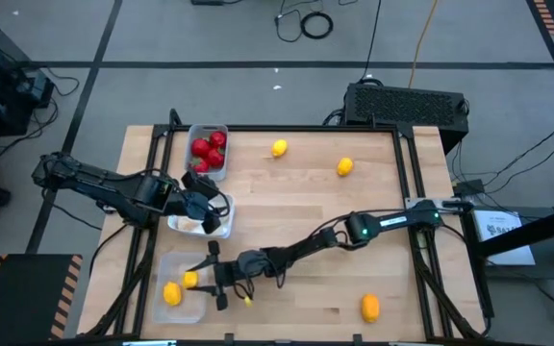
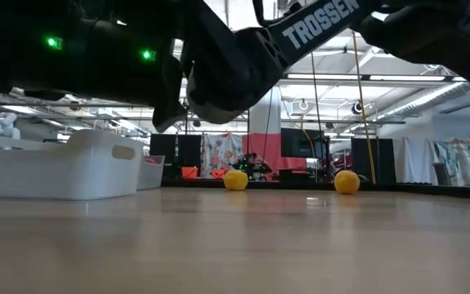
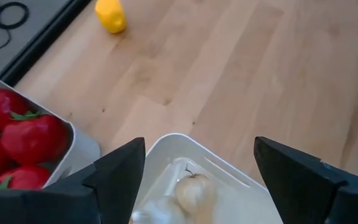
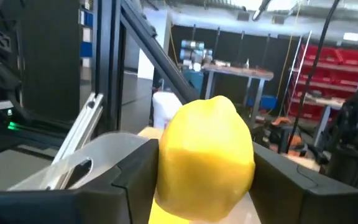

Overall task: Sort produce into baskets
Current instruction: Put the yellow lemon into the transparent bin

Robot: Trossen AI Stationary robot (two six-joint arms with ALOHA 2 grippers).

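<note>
Lemon (image 4: 207, 158): I'm pinching its smooth, hard, light, roll-prone belly between right pincer (image 1: 207, 277) fingers.
Left pincer (image 1: 207, 207): gaping, idling.

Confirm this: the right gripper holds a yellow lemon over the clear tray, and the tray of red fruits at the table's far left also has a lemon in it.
One detail is wrong. The high view shows the grey tray holding only red fruits, no lemon. The rest stands: the right gripper has a yellow lemon between its fingers over the clear tray, where another lemon already lies.
</note>
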